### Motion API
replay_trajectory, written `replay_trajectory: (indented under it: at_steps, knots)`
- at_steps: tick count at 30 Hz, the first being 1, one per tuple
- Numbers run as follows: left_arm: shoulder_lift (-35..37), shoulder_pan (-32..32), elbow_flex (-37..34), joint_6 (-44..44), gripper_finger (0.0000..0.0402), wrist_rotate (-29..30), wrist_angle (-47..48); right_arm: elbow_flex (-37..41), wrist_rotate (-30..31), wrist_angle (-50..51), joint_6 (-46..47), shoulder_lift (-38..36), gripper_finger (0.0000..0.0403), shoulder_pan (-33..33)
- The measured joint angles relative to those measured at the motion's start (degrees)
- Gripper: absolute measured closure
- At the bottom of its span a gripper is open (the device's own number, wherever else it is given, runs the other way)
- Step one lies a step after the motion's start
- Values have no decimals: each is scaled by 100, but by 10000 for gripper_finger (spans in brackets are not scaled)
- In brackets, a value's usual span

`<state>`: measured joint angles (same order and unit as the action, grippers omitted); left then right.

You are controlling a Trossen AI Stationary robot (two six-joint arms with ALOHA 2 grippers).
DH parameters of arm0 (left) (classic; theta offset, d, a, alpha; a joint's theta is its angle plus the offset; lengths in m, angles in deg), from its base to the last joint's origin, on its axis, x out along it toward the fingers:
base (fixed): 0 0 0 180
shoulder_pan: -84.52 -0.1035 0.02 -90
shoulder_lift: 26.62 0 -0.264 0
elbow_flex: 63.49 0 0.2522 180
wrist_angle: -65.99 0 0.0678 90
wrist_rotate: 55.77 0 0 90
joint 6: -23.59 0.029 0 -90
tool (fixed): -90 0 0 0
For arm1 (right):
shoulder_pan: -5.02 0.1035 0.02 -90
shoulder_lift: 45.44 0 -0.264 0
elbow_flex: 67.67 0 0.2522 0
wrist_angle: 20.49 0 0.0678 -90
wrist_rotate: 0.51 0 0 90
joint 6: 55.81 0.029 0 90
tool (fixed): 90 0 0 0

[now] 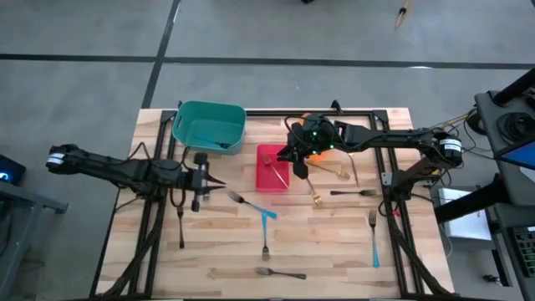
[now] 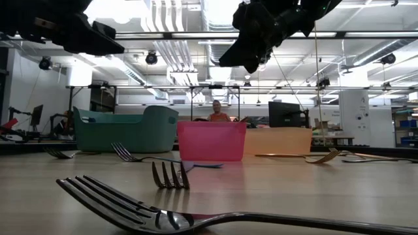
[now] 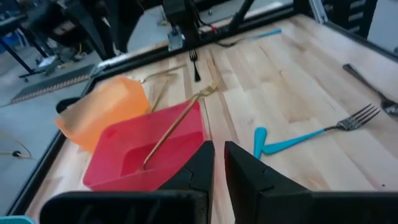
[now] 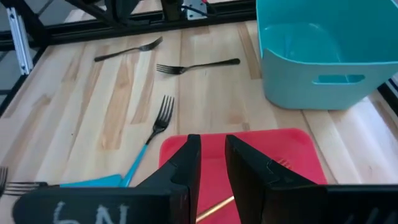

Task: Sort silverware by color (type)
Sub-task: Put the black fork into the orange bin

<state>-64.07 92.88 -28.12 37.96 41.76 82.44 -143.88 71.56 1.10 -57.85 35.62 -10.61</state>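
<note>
Forks lie scattered on the wooden table: a blue-handled one at the middle, another at the right, dark ones nearer the front, and gold ones beside the orange bin. One gold fork leans in the red bin, tines inside, handle end over the rim. My right gripper hovers above the red bin, its fingers a little apart with nothing between them. My left gripper hangs shut and empty left of the red bin.
A teal bin stands at the far left with a blue-handled piece inside. The orange bin sits right of the red one, mostly under my right arm. A black frame rail runs along the far edge.
</note>
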Motion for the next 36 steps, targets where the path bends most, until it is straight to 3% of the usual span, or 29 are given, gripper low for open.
replay_trajectory:
  at_steps: [14, 23, 36]
  knots:
    - [410, 0, -346, -525, 381, 0, -1, 2, 0, 239, 851, 1, 339, 0]
    - [281, 0, -346, -636, 381, 0, -4, 2, 2, 870, 907, 2, 339, 0]
    - [191, 0, -346, -655, 381, 0, -10, 2, 2, 868, 813, 2, 339, 0]
